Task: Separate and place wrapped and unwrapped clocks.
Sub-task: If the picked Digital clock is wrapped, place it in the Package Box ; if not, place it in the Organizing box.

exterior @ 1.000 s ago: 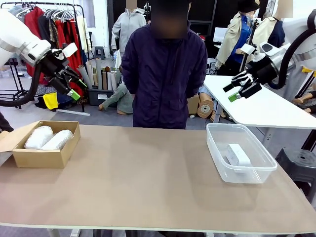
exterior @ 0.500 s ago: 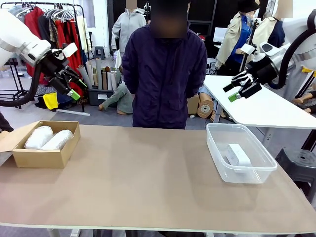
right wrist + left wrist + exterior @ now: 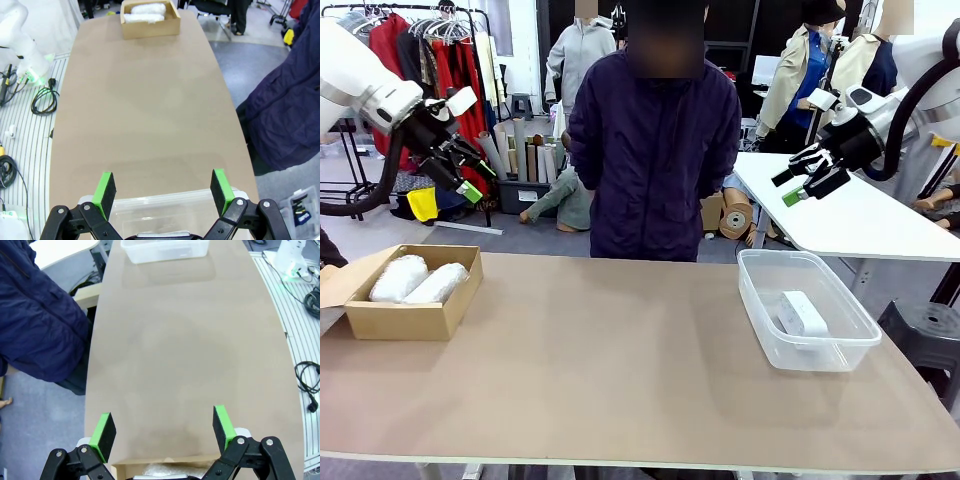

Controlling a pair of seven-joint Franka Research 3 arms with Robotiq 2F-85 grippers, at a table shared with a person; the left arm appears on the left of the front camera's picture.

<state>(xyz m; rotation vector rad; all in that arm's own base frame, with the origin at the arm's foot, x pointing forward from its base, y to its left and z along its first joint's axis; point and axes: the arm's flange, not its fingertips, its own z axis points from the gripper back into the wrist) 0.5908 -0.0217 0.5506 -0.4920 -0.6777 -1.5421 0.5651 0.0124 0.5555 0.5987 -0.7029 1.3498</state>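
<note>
Front view: nearest lies the bare brown desk (image 3: pixel 620 370). Toward its left edge sits a cardboard box (image 3: pixel 405 320) holding two bubble-wrapped clocks (image 3: pixel 418 282) side by side. At the right, a clear plastic tub (image 3: pixel 760 320) contains the unwrapped white clock (image 3: pixel 802 313). Farther back, a person in a dark jacket (image 3: pixel 653 150) stands at the desk's far edge. The left gripper (image 3: pixel 470 172) hangs above the box, jaws spread and empty. The right gripper (image 3: pixel 792 186) hangs high above the tub, also released, grasping nothing.
</note>
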